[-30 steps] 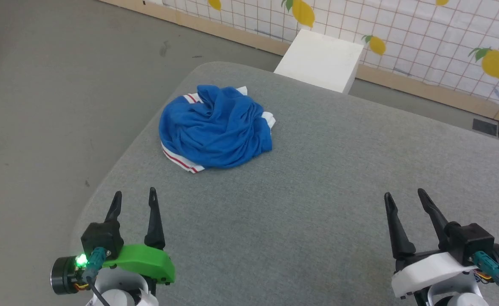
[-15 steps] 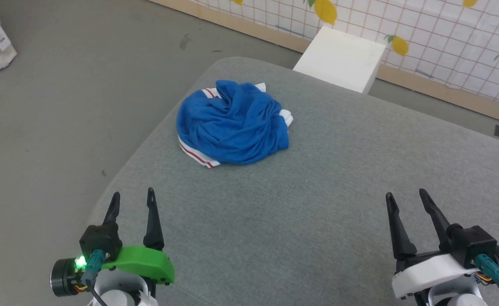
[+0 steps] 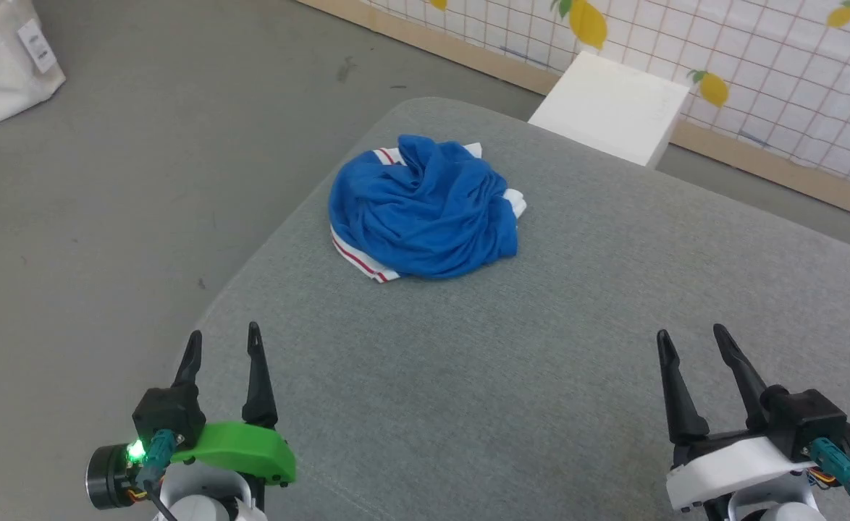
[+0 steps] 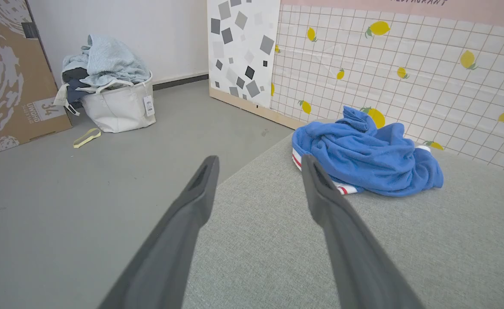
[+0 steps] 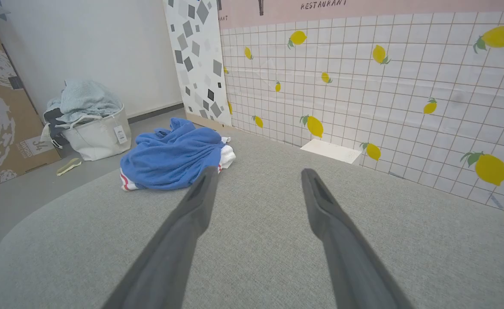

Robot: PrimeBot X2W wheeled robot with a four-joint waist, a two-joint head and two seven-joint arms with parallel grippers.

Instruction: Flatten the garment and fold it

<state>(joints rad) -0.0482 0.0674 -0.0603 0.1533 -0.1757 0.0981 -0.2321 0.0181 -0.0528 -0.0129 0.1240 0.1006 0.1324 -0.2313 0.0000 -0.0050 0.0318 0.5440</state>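
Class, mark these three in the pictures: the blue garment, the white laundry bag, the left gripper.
garment (image 3: 425,210), head view, middle of the crumpled blue heap.
white laundry bag (image 4: 119,109), left wrist view, its front wall.
left gripper (image 3: 224,330), head view, midway between its fingertips.

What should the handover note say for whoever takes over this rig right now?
Left gripper: open, empty, at the near left edge of the grey padded surface.
Right gripper: open, empty, near right.
Blue T-shirt: crumpled heap at the surface's far left corner, red-striped white trim showing, untouched.
Done: nothing yet.
Left: spread it flat, then fold.
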